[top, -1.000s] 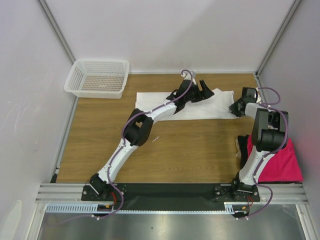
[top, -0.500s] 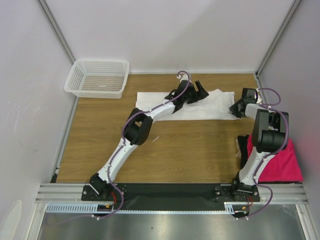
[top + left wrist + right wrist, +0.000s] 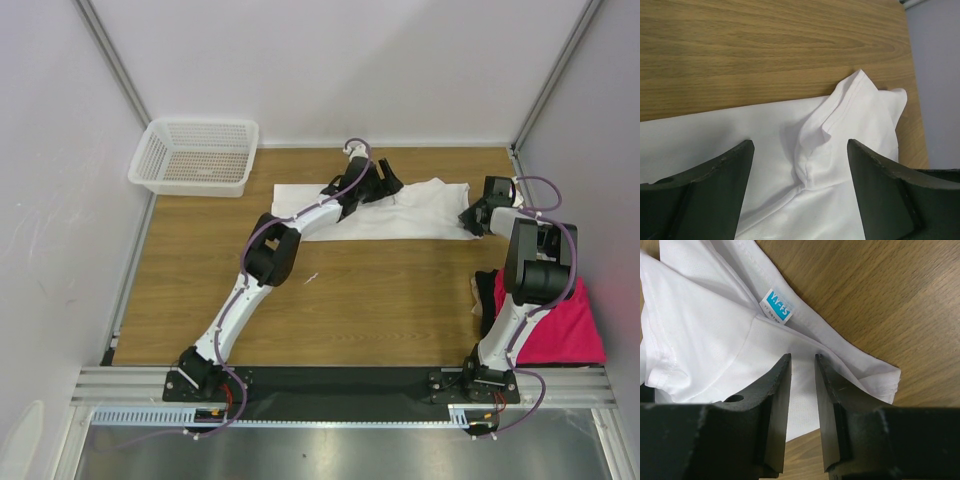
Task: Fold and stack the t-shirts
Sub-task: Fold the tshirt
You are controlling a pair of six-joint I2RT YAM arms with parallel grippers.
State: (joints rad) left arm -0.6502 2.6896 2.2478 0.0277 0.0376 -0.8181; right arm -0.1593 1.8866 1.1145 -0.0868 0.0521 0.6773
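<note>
White t-shirt (image 3: pixel 425 215) lies spread in a long strip at the far side of the wooden table (image 3: pixel 380 300), roughly 12 to 1 o'clock from table centre in the top view. Its right end is rumpled.

Left gripper (image 3: pixel 383 182) sits over the shirt's middle, jaws wide apart. In the left wrist view the left gripper (image 3: pixel 799 150) frames a raised fold (image 3: pixel 815 132) of the white t-shirt (image 3: pixel 765 135) between its fingers, and neither finger clamps it.

Right gripper (image 3: pixel 468 220) is at the shirt's 3 o'clock end. In its wrist view the right gripper (image 3: pixel 802 362) shows a narrow slot between the jaws with white t-shirt (image 3: pixel 705 330) beneath — cannot tell if any cloth is pinched. Blue-white tag (image 3: pixel 776 306) lies just beyond the fingertips, toward 11 o'clock from them.

Magenta-pink t-shirt (image 3: pixel 560 325) is heaped at 4 o'clock by the right arm's base, with the black t-shirt (image 3: pixel 487 295) touching its left edge. White mesh basket (image 3: pixel 195 155) sits at 10 o'clock — well apart from all the shirts.
</note>
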